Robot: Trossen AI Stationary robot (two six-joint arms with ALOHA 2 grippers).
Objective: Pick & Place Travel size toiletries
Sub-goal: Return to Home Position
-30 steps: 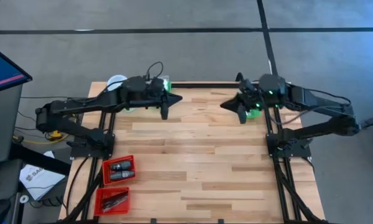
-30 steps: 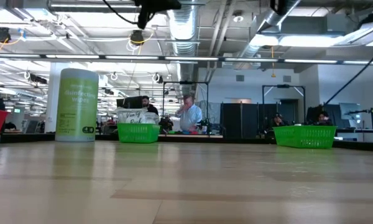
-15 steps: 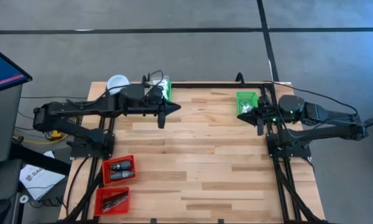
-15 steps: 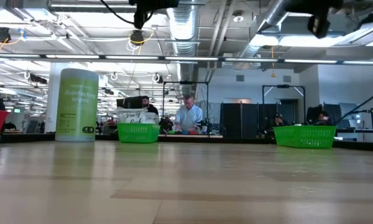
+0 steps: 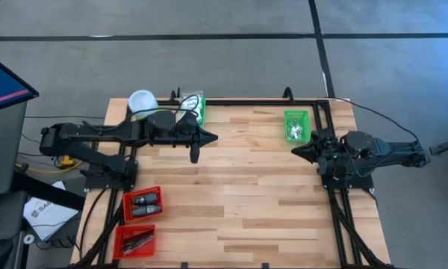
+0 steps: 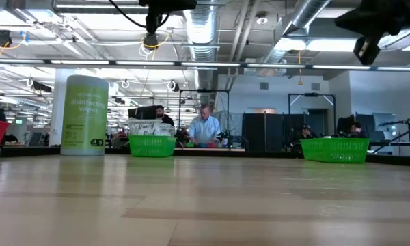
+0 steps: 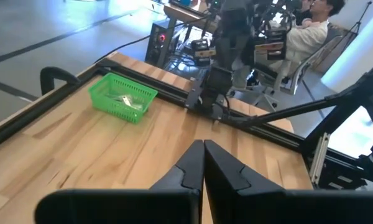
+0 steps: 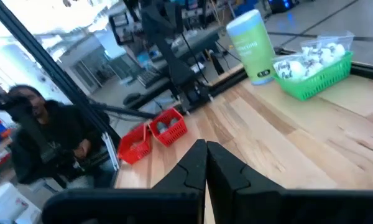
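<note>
4 baskets hold the toiletries; both grippers sit empty above the table [image 5: 239, 194].
White packets [image 5: 191, 103] fill the far-left green basket [image 5: 202, 112], and silvery pieces [image 5: 294, 132] lie in the far-right green basket [image 5: 296, 114]. Dark items [image 5: 145, 203] rest in the 2 red baskets [image 5: 125, 206] at the near-left corner. The left gripper [image 5: 211, 138] hangs just beside the far-left green basket; its jaws are pressed together with nothing between them. The right gripper [image 5: 297, 150] is near the far-right green basket, at the table's right side, with its jaws likewise closed and empty. A light-green canister [image 5: 142, 99] stands beside the far-left green basket.
</note>
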